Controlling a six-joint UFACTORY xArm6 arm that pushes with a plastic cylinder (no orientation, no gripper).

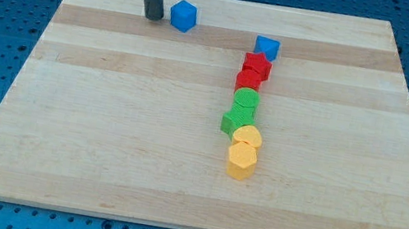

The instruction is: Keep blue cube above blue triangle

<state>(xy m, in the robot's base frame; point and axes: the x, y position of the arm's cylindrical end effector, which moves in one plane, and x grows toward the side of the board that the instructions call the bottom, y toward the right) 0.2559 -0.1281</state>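
The blue cube [183, 16] sits near the top of the wooden board [100, 139], left of centre. The blue triangle [266, 47] lies to its right and slightly lower, at the head of a column of blocks. My tip [153, 17] rests on the board just left of the blue cube, with a small gap between them. The dark rod rises from there out of the view's top.
Below the blue triangle runs a near-vertical column: two red blocks [253, 70], a green cylinder [245, 100], a green block [233, 121], a yellow heart [248, 136] and a yellow hexagon [241, 161]. The board lies on a blue perforated table.
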